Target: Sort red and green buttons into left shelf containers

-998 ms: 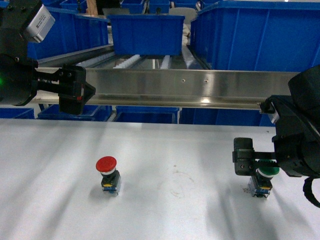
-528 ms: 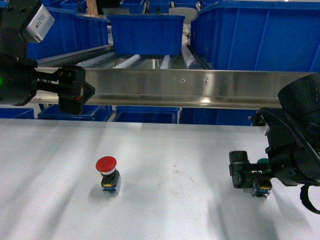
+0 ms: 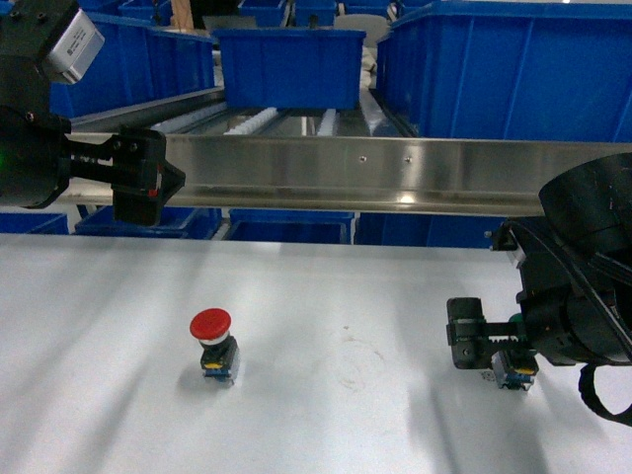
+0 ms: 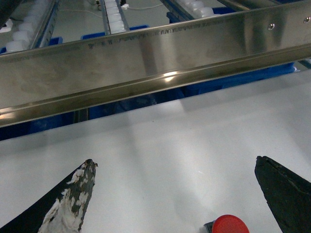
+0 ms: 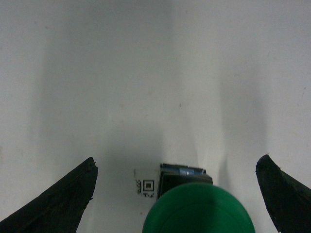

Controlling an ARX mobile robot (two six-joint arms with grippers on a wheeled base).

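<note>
On the white table (image 3: 316, 296), the right gripper (image 5: 177, 194) sits spread wide around the green button (image 5: 198, 208) at near right, while the left gripper (image 4: 177, 194), also spread, hangs above the red button (image 3: 210, 324) at near left.
</note>
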